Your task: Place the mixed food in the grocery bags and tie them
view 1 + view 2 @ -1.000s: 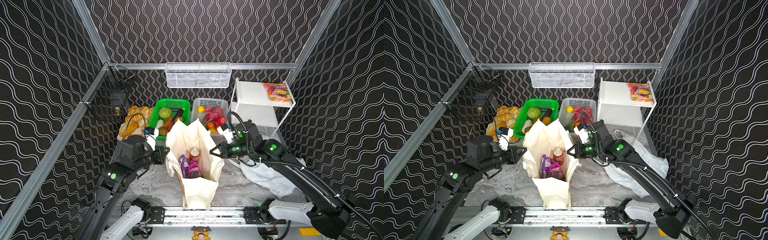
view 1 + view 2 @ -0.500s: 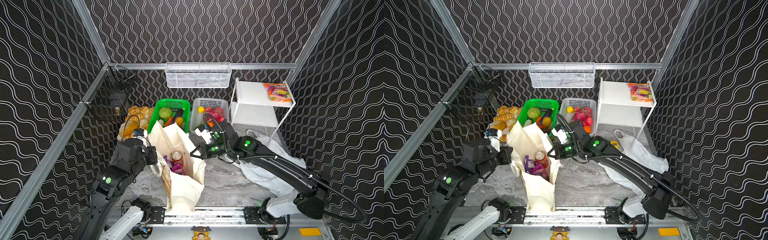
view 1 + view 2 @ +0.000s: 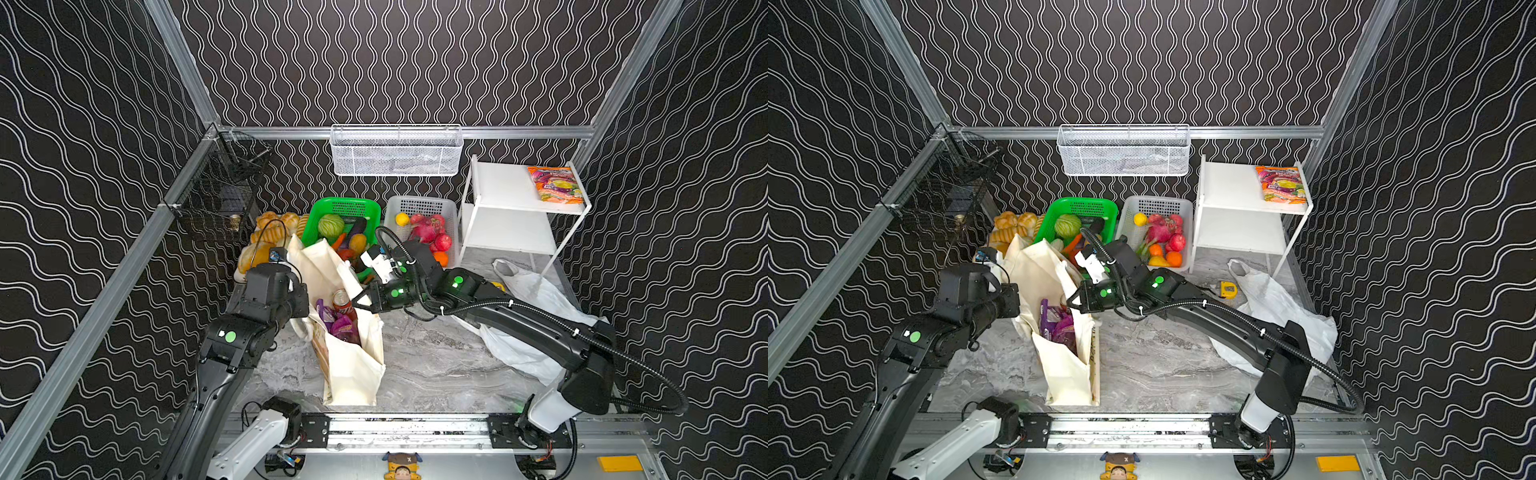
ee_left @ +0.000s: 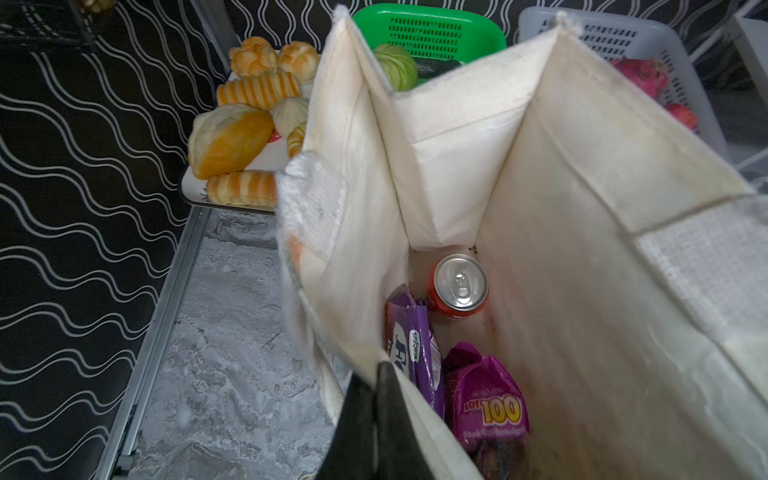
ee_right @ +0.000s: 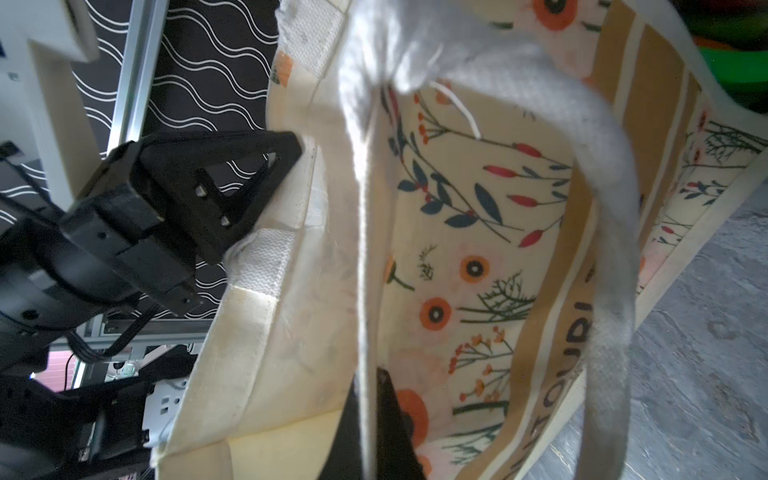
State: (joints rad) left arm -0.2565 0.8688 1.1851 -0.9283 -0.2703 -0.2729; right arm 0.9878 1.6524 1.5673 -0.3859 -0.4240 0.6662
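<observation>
The cream canvas tote [image 3: 353, 365] [image 3: 1067, 374] stands open left of the table's middle, held by both arms. My left gripper [image 3: 305, 309] [image 4: 380, 368] is shut on its left rim. My right gripper [image 3: 357, 301] [image 5: 368, 374] is shut on the right rim, beside a hanging handle [image 5: 615, 257]. Inside the tote lie a red soda can [image 4: 459, 286] [image 3: 341, 300] and two purple snack packets [image 4: 486, 399] [image 4: 413, 353]. The white plastic bag [image 3: 532, 299] [image 3: 1275, 303] lies crumpled at the right, under the right arm. A green cabbage [image 3: 331, 225] sits in the green basket [image 3: 347, 205].
Behind the tote stand the green basket, a white basket [image 3: 424, 203] of fruit and a tray of bread [image 3: 266, 232]. A white shelf [image 3: 511, 187] with a snack packet [image 3: 555, 185] stands back right. Wire baskets hang on the back wall [image 3: 395, 149] and the left wall [image 3: 224, 187].
Both grippers have carried the tote from the table's middle toward the left. The right arm has stretched across after it. Both grips stay shut on the rim.
</observation>
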